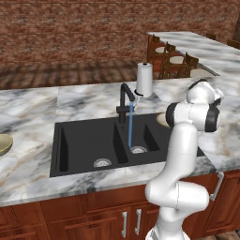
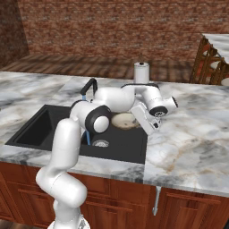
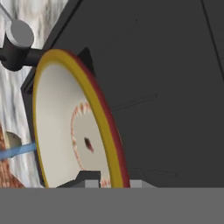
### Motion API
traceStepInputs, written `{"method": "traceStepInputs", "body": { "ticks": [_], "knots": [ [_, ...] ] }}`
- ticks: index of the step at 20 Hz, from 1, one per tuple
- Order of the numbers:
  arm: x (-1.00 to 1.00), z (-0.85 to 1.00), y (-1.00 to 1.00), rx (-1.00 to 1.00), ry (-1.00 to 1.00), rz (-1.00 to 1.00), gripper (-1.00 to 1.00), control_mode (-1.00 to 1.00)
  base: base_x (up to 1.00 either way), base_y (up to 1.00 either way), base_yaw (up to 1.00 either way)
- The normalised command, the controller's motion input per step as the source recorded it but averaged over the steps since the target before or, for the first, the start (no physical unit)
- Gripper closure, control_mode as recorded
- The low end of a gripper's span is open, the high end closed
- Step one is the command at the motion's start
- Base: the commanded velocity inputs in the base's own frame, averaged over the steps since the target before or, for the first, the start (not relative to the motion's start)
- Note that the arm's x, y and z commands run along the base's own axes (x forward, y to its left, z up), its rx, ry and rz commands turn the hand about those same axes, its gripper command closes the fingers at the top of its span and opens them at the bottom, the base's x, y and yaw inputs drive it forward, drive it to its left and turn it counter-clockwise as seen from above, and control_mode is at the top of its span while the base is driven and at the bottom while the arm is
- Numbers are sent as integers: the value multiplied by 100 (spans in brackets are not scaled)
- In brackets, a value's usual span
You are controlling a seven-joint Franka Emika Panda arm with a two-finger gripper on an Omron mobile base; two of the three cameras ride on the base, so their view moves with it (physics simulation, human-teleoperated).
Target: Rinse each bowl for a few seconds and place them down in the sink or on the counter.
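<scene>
A cream bowl point(image 3: 65, 127) with a yellow and red rim and a brownish centre stands on edge in the hand view, and my gripper point(image 3: 113, 180) is shut on its rim. From the right base view the same bowl point(image 2: 124, 120) hangs over the drainboard right of the black sink's basins, with my gripper point(image 2: 142, 121) at its right edge. Part of that bowl point(image 1: 161, 120) peeks out behind my arm in the left base view. An olive-tan bowl point(image 1: 3, 143) rests on the counter point(image 1: 28, 173) left of the sink point(image 1: 84, 136).
Water point(image 1: 131, 124) runs from the black gooseneck faucet point(image 1: 125, 96) into the right basin, left of the held bowl. A white paper-towel roll point(image 1: 144, 79) stands behind the sink. Wooden chairs point(image 1: 173, 58) line the far counter.
</scene>
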Motion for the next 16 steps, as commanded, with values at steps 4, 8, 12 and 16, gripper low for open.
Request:
{"method": "traceStepInputs", "body": {
  "ticks": [4,8,12,16],
  "knots": [
    [0,-21,0,0,0,-2,100,-100,0,0,0],
    [1,-21,0,0,0,-2,100,-100,0,0,0],
    [3,-16,0,-1,0,-1,100,-100,0,0,0],
    [4,-17,0,-1,0,-1,100,-100,0,0,0]
  ]
}}
